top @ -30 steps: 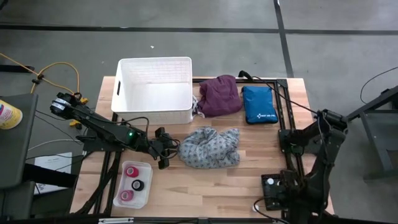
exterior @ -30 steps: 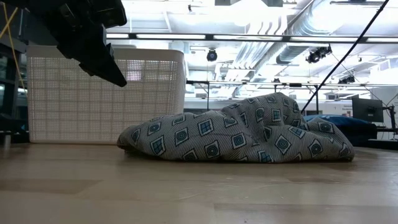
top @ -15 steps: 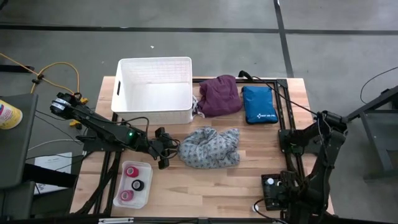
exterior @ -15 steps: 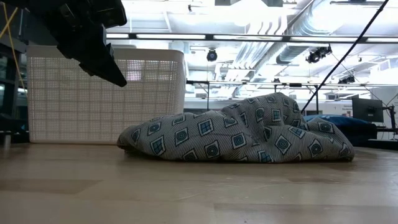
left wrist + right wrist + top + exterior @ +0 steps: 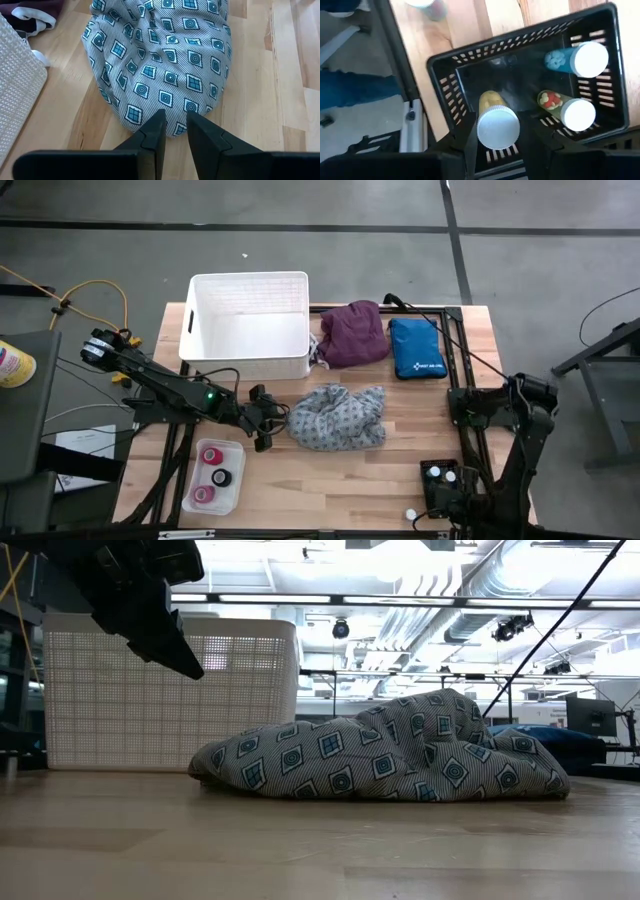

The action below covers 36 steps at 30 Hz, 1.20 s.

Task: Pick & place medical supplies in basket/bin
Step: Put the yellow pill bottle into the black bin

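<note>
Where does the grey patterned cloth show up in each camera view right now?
High view: grey patterned cloth at table centre, below the white basket.
Low view: cloth fills the middle, basket behind on the left.
Left wrist view: cloth just ahead of the fingers.
Right wrist view: not in it.
Shared landmark: the basket.

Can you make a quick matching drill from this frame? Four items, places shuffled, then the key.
Things
1. grey patterned cloth garment
2. purple cloth garment
3. blue zippered first-aid pouch
4. clear plastic tray of tape rolls

Places
A. near left corner of the table, below the left gripper
B. far side, farthest right of the three items in that row
C. mid-table, just off the left gripper's fingertips
D. between the large white plastic basket and the blue pouch

Pairs: 1-C, 2-D, 3-B, 4-A
</note>
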{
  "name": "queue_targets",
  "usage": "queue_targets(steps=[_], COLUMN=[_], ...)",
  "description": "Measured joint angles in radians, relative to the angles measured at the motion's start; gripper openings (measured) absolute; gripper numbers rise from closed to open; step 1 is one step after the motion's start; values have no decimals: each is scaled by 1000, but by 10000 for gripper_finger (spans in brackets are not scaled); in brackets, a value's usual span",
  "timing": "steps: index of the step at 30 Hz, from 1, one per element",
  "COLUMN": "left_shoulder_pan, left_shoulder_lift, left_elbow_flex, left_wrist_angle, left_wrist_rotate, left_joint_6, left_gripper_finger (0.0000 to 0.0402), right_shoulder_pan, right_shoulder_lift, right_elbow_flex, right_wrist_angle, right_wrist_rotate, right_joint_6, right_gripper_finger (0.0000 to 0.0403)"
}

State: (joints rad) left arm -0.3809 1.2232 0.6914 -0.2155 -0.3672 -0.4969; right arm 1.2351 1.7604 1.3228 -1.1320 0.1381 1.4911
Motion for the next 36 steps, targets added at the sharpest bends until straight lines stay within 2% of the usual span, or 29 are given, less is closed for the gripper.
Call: queue_targets(steps=[7, 23, 36], left_shoulder_pan=[0, 0, 0], left_shoulder_lift=[0, 0, 0], left_elbow_flex=[0, 0, 0], left_wrist_angle=[1, 29, 39], left_wrist_rotate=[0, 0, 0], left_joint_6=[0, 0, 0], left_gripper_finger=[74, 74, 74], right_shoulder_pan=[4, 4, 4], right_shoulder_lift=[22, 23, 23], right_elbow_flex=[-49, -55, -55], right_wrist_angle=[73, 97, 97], right_wrist_rotate=[-9, -10, -10], right_joint_6=[9, 8, 8], right_gripper_finger=[109, 110, 146])
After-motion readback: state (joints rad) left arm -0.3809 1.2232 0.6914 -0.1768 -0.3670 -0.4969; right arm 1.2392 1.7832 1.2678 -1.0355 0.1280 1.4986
